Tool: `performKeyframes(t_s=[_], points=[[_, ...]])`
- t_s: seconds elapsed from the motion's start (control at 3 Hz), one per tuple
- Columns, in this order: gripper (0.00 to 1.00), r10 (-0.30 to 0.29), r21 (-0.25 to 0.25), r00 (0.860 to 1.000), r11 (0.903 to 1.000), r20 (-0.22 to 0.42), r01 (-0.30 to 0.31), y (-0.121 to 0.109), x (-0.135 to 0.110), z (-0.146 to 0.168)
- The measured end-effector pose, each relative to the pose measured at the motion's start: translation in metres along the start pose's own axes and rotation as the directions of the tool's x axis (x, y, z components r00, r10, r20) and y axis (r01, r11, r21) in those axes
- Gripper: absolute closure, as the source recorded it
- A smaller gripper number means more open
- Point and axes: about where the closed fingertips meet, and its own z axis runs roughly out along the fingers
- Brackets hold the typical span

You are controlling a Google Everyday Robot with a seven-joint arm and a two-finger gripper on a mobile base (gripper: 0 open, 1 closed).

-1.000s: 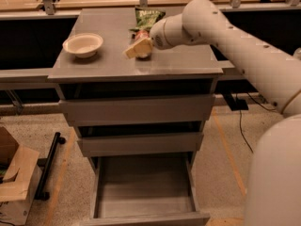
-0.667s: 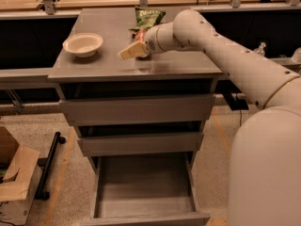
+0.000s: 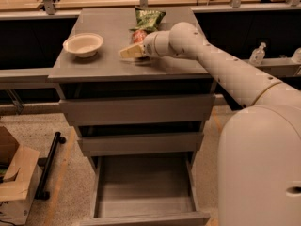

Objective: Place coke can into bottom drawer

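Note:
The coke can (image 3: 138, 36) is red and stands on the grey cabinet top (image 3: 103, 65), just in front of a green snack bag (image 3: 148, 18). My gripper (image 3: 129, 52) hovers low over the cabinet top, around the can, pointing left. The arm partly hides the can's lower right side. I cannot tell whether the gripper touches the can. The bottom drawer (image 3: 143, 206) is pulled out below, and its flat grey floor holds nothing.
A cream bowl (image 3: 83, 44) sits on the left of the cabinet top. The two upper drawers (image 3: 136, 109) are closed. A cardboard box (image 3: 14, 178) and a black bar (image 3: 49, 166) lie on the floor at the left. Bottles (image 3: 257, 54) stand on a ledge at the right.
My gripper and forearm have moved left over the cabinet top, toward the can. The can, bag and bowl have stayed put.

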Motion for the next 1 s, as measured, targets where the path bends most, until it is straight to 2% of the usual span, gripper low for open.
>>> performKeyframes(t_s=[0.33,0.67,1.0], points=[[0.41,-0.035,0.017,0.999,0.9992,0.013,0.035,-0.001,-0.002,-0.012],[0.65,-0.110,0.021,0.993,0.9938,0.034,0.109,0.010,-0.009,-0.044],[0.87,-0.195,-0.026,0.980,0.9802,0.039,0.196,0.038,-0.012,-0.088]])
